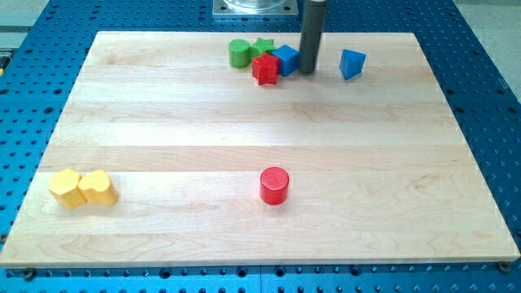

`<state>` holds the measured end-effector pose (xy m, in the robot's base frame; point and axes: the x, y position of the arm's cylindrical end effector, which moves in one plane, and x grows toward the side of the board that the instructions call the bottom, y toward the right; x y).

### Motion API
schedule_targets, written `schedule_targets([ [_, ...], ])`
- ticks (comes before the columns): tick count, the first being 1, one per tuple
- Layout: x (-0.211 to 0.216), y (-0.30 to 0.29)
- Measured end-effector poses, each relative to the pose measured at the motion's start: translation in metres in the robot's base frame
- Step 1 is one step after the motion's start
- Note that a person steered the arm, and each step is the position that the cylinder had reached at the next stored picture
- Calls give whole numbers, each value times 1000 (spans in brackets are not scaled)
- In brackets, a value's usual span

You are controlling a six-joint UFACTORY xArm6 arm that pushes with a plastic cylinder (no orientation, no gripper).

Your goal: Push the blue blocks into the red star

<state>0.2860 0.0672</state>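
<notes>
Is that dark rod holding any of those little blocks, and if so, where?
Nothing is held. My tip only pushes; it stands right beside the blue cube, on its right in the view, by the red star.

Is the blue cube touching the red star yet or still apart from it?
Touching. The blue cube sits right against the red star, no gap showing; my tip is at the cube's right.

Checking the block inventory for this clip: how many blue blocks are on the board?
2. A blue cube sits at the view's top, touching the red star, with my tip just right of it. A blue triangular block lies apart, further right. None seems hidden.
</notes>
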Motion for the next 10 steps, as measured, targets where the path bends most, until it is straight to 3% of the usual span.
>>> schedule_targets([
  [1, 2, -25],
  [3, -32, 143],
  [4, -57, 156],
  [5, -4, 193],
  [6, -6, 124],
  [7, 26, 50],
  [8, 26, 141],
  [9, 49, 176],
  [10, 68, 88],
])
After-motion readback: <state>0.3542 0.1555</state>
